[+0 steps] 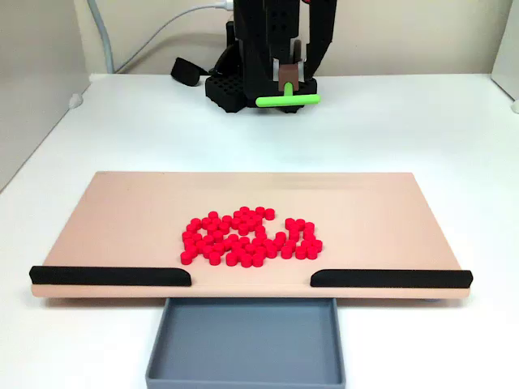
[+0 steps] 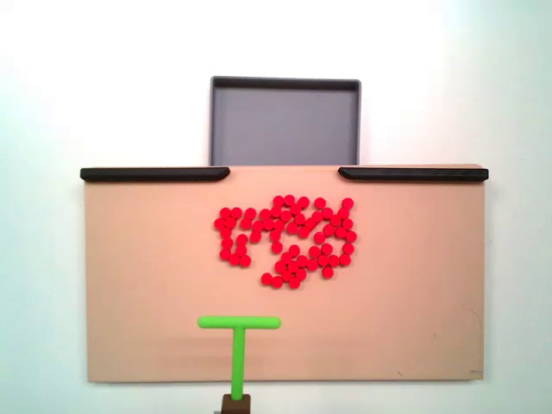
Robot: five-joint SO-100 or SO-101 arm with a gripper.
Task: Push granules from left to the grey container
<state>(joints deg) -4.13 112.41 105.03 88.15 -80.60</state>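
Granules [image 1: 250, 237]: loose red cluster mid-board in a fixed view, before the gap between black strips [image 1: 111, 276]; grey container [image 1: 247, 343] beyond, cut off below. Gripper [image 1: 289, 81] clamped on green T-stick [image 1: 288, 100], arm top cropped. Another fixed view: granules [image 2: 288, 239] between T-stick [image 2: 239, 323] and container [image 2: 285, 125]; gripper barely enters frame.
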